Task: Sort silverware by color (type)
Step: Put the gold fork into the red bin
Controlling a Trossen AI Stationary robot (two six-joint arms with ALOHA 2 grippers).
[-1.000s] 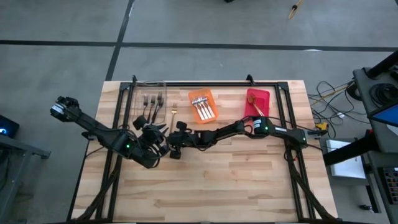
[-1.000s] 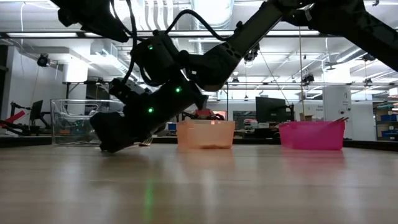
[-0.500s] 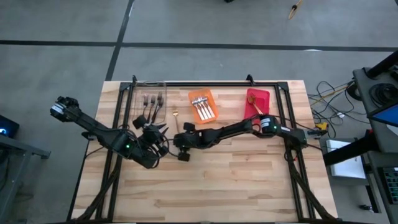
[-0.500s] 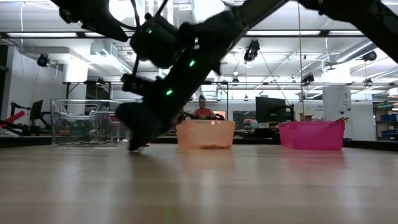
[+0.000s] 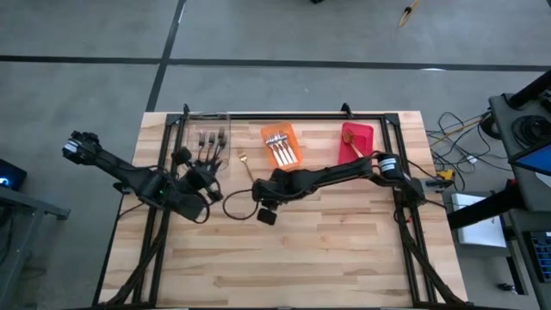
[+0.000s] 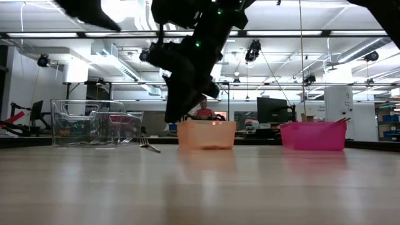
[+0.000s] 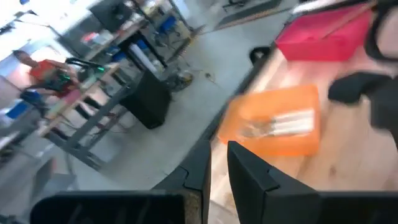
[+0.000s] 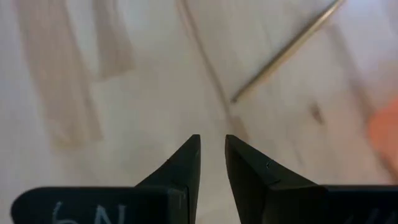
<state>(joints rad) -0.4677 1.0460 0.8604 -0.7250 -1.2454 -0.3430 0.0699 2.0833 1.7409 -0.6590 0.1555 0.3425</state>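
Note:
One gold fork [image 5: 247,169] lies flat on the wooden table between the clear bin [image 5: 207,138] and the orange bin [image 5: 280,145]. It also shows in the low view [image 6: 149,147] and the right wrist view [image 8: 286,53]. Dark forks lie in the clear bin, white-handled forks in the orange bin [image 7: 277,124], and a gold piece in the red bin [image 5: 355,140]. My right gripper [image 5: 261,205] hangs above the table near that fork, pointing down at a slant, with a narrow bare gap between its fingers [image 8: 211,155]. My left gripper [image 5: 211,172] stands beside the clear bin's near end, also with a narrow bare gap [image 7: 219,168].
The three bins stand in a row along the table's far edge. A black frame runs along the far edge and down both sides of the table. Bare wood stretches across the near half. A person sits in the room beyond the table.
My right gripper has risen well clear of the table, drawn away from my left gripper toward the table's right, and tipped to point more steeply down. My left gripper has pulled back a little toward the clear bin and rolled about its own axis. The gold fork has shifted a little and turned.

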